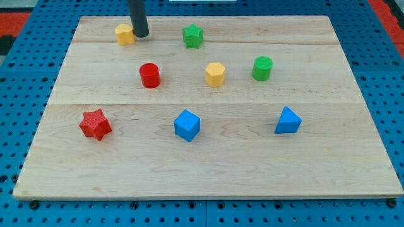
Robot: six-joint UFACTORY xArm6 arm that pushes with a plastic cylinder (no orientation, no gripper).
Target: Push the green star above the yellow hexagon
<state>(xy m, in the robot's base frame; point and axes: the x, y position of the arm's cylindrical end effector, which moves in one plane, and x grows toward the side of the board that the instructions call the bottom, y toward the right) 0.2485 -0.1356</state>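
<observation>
My tool is a straight dark rod with nothing to open or close; it grips nothing. It enters from the view's top edge and stands near upright, with my tip (141, 35) resting on the counter (353, 157) close to its top-left corner. The tip sits against the right side of a yellow block (125, 34), whose shape I cannot make out; contact appears likely.

The green star (192, 36) lies to the right of the tip, near the counter's top edge, apart from it, with bare wood between. The yellow hexagon (215, 74) sits below the star and slightly to its right, so the star is already higher in the view, not quite in line.

Around them: a red cylinder (149, 75) left of the hexagon, a green cylinder (262, 68) just right of it. Along the lower row stand a red star (95, 124), a blue cube (187, 125) and a blue wedge-like block (288, 121), all well apart.
</observation>
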